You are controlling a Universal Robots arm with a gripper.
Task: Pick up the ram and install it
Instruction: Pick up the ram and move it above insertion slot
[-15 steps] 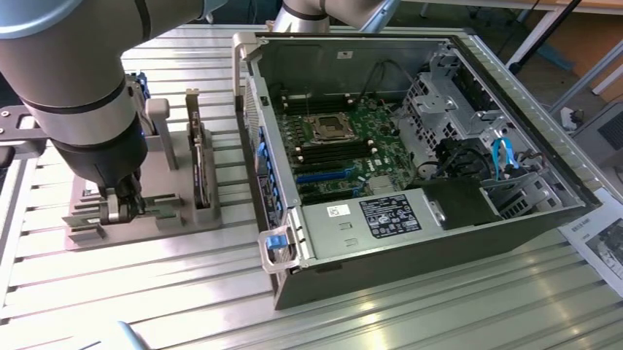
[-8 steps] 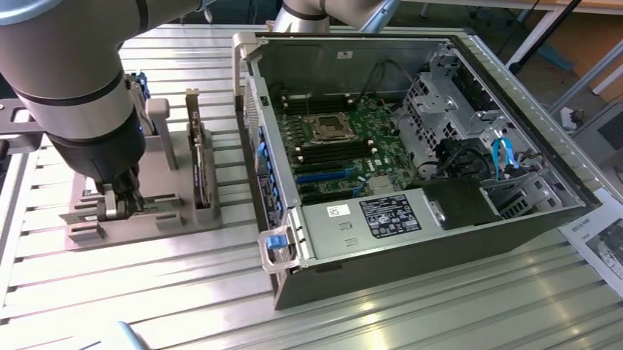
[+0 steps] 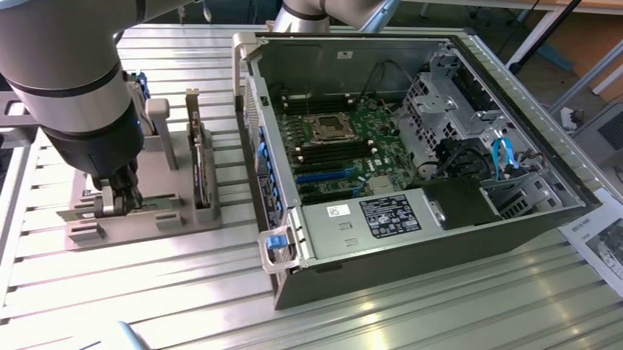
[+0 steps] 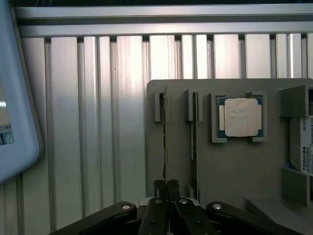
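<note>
Seen edge-on in the wrist view, the ram (image 4: 165, 137) is a thin green stick standing upright in a slot of the grey holder block (image 4: 176, 161). My gripper (image 4: 166, 186) is down over its near end, and the two dark fingers are closed against the stick's faces. In the exterior view the gripper (image 3: 122, 195) sits low on the holder block (image 3: 146, 222) at the exterior view's left, with the stick sticking out on both sides of the fingers. The open computer case (image 3: 409, 240) lies to the exterior view's right. Its motherboard (image 3: 336, 157) and black memory slots (image 3: 326, 152) are exposed.
A second thin stick (image 4: 194, 142) stands in the neighbouring slot. A square silver processor chip (image 4: 239, 117) and a labelled drive (image 4: 304, 152) rest on the same block. An upright dark card (image 3: 200, 164) stands between the gripper and the case wall. A ribbed aluminium table (image 3: 146, 292) lies underneath.
</note>
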